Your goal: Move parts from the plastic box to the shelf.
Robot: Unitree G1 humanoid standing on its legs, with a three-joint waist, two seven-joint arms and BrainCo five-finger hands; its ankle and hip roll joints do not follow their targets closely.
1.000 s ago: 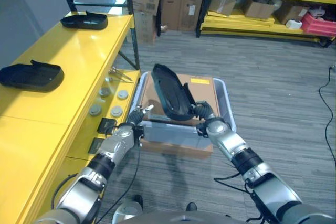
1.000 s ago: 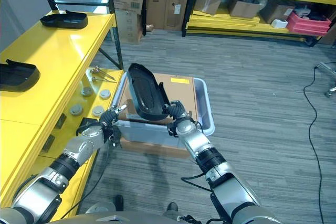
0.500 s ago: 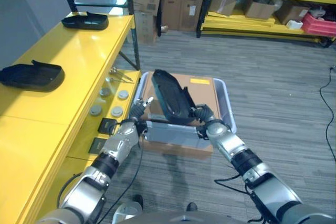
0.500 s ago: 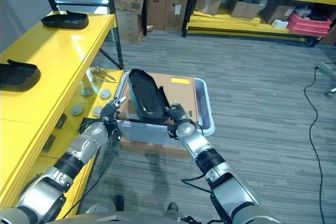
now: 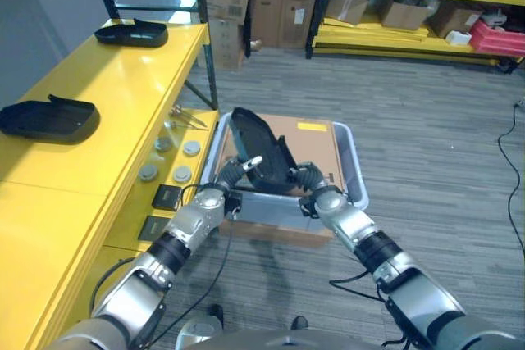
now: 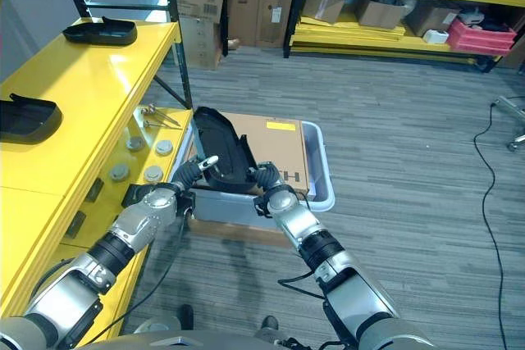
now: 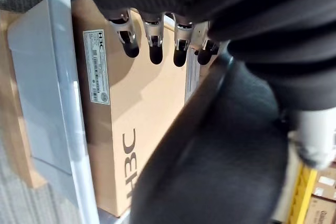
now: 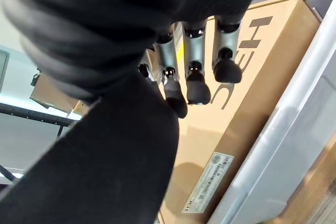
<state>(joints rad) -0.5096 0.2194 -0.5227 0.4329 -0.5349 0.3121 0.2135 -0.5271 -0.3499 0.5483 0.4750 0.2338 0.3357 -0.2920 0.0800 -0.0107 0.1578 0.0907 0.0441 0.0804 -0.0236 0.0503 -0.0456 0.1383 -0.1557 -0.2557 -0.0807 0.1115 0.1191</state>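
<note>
A black moulded part (image 5: 257, 148) stands tilted over the grey plastic box (image 5: 354, 175), which holds a flat cardboard carton (image 5: 316, 142). My right hand (image 5: 315, 195) is shut on the part's near right end; its fingers (image 8: 195, 78) lie along the part's edge (image 8: 115, 150). My left hand (image 5: 230, 175) has come in from the left and rests against the part's near left side. Its fingers (image 7: 152, 47) stay straight past the part's rim (image 7: 226, 145). The yellow shelf (image 5: 123, 96) runs along the left.
Two more black parts (image 5: 49, 118) (image 5: 131, 33) lie on the yellow shelf. Small round metal pieces (image 5: 172, 159) and a tool sit on its lower ledge beside the box. A black shelf post (image 5: 207, 47) rises close behind the box. Cartons and yellow racks stand far back.
My left hand has moved right, from the box's left corner up to the black part. The part has hardly moved over the box, still in my right hand.
</note>
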